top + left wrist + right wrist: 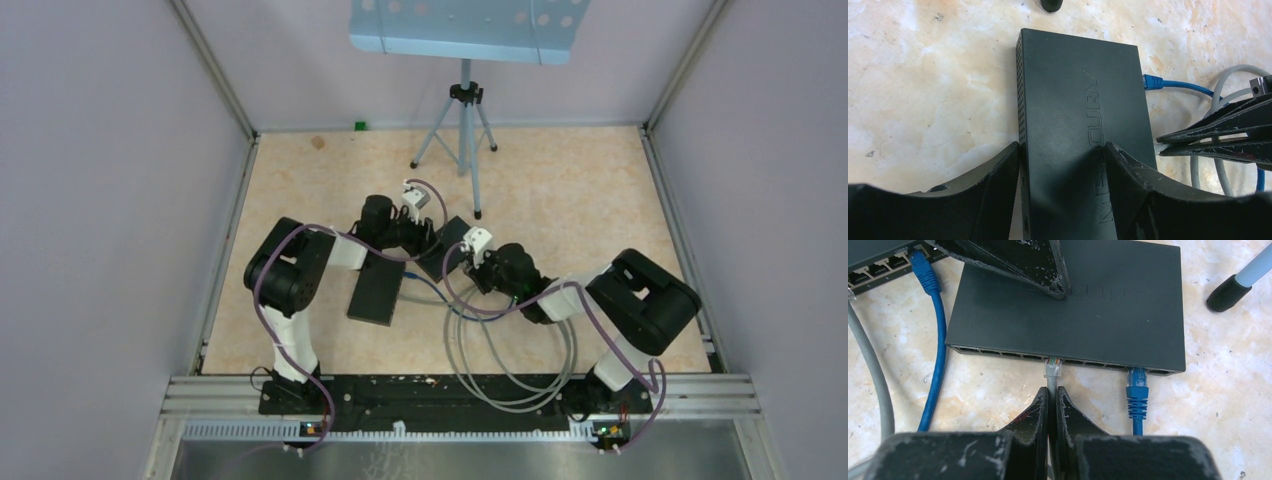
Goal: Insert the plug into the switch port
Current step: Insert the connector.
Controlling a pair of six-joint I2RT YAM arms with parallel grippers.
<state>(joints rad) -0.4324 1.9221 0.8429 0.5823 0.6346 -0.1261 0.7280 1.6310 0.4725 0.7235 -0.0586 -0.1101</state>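
The black switch [1073, 315] [1073, 100] [447, 250] lies flat on the table, its row of ports facing my right wrist camera. My right gripper [1052, 390] [470, 266] is shut on the grey cable just behind the clear plug [1052, 367]. The plug's tip sits at the mouth of a middle port; how deep it is, I cannot tell. My left gripper [1063, 147] [428, 236] stands open over the switch. One finger is against the switch's back wall and the other finger [1048, 275] rests on its top.
A blue cable [1137, 385] [1153, 82] is plugged into a port further right. A second switch [878, 262] [377, 290] lies to the left with another blue plug [923, 270] in it. Grey cable loops [500, 350] trail toward the bases. A tripod foot [1228, 292] stands close behind.
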